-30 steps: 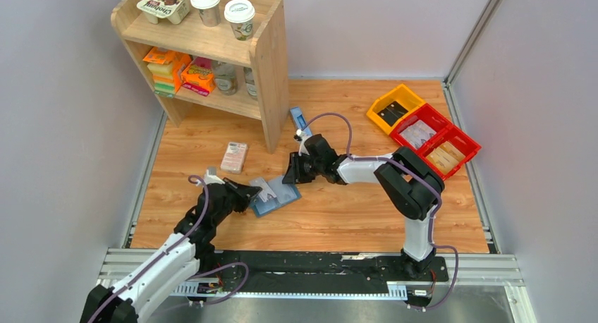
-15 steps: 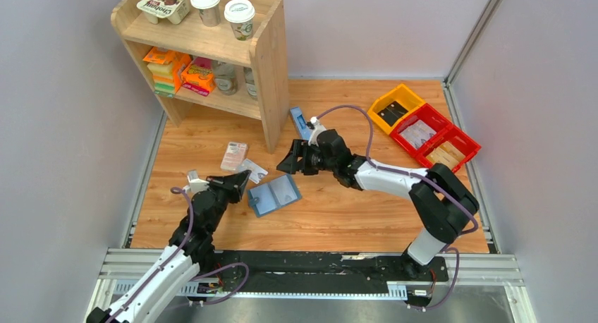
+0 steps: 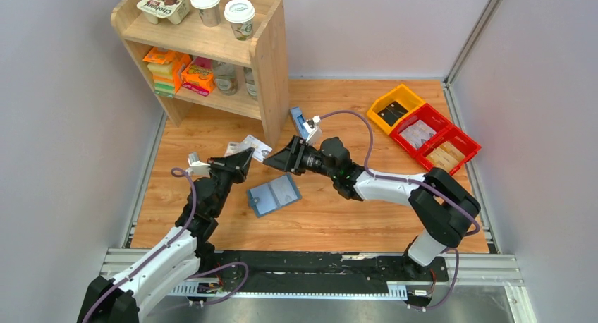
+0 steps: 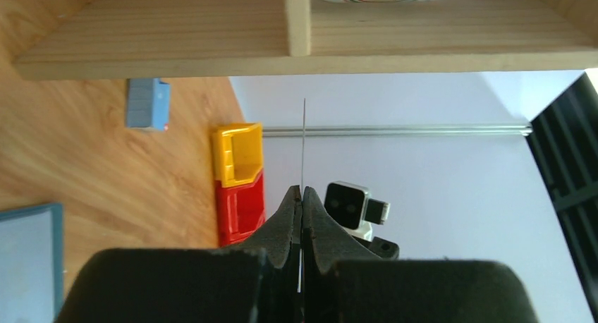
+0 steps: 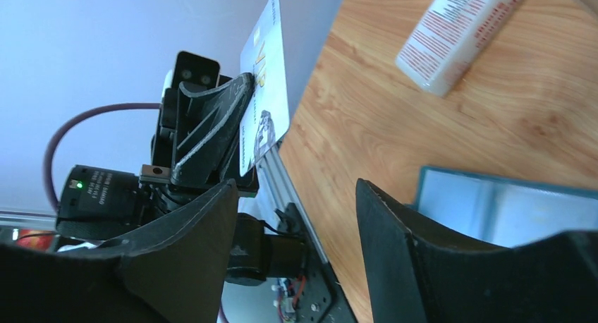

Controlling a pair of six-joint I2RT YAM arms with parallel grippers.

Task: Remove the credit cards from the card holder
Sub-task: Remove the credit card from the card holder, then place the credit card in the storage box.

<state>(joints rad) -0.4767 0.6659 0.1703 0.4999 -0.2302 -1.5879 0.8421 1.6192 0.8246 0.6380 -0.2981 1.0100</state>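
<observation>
1. Pinching a pale credit card, the left gripper has its jaws pressed together on the card's lower part. In the left wrist view the card stands up from the fingertips as a thin edge-on line.
2. The right gripper has its jaws standing apart with nothing between them. It faces the card from just beside it, and whether it touches the card cannot be told.
3. Both grippers are lifted off the wooden table, meeting tip to tip in front of the shelf's side panel.
4. The card holder lies open and flat on the table just on the near side of the two grippers. Its paler blue inner panels face up, and neither gripper touches it.
5. A pink-and-white pack lies on the table beyond the left gripper, largely hidden by it in the top view.
6. A narrow blue-and-white box rests by the foot of the wooden shelf, behind the right gripper.
7. A yellow bin and red bins sit at the far right, well apart from both grippers.
</observation>
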